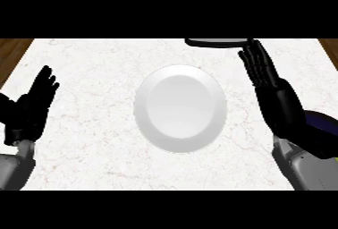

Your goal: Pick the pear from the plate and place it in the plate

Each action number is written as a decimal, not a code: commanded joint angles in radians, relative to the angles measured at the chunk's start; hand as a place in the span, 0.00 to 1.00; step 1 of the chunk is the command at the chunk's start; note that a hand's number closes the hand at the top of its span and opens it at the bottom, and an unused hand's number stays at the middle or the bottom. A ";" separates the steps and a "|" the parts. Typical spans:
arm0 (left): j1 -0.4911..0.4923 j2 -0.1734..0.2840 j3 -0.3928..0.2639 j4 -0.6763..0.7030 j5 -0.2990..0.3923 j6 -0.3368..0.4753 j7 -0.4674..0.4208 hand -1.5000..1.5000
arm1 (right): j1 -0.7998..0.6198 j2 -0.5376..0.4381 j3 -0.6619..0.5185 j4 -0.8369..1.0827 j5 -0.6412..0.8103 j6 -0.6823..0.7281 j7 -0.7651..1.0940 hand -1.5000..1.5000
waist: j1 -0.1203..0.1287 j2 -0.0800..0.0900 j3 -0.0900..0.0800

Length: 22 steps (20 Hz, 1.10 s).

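Observation:
A white plate (pixel 180 108) lies in the middle of the marble counter with nothing on it. At the counter's far edge, just right of centre, the dark rim of a second plate (pixel 218 42) shows, mostly cut off by the view's top. No pear is visible. My right hand (pixel 263 67) stretches up the right side with straight fingers, its fingertips close to that dark rim. My left hand (pixel 36 96) stands open near the left edge, fingers up, holding nothing.
The white marble counter (pixel 92 147) fills the view. Brown wood shows at the far left corner (pixel 14 49) and the far right corner (pixel 329 44).

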 commanded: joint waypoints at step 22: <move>-0.076 -0.020 -0.012 -0.088 -0.088 -0.152 -0.114 0.50 | 0.495 -0.464 -0.136 0.157 -0.097 0.441 -0.247 0.00 | -0.029 0.001 0.002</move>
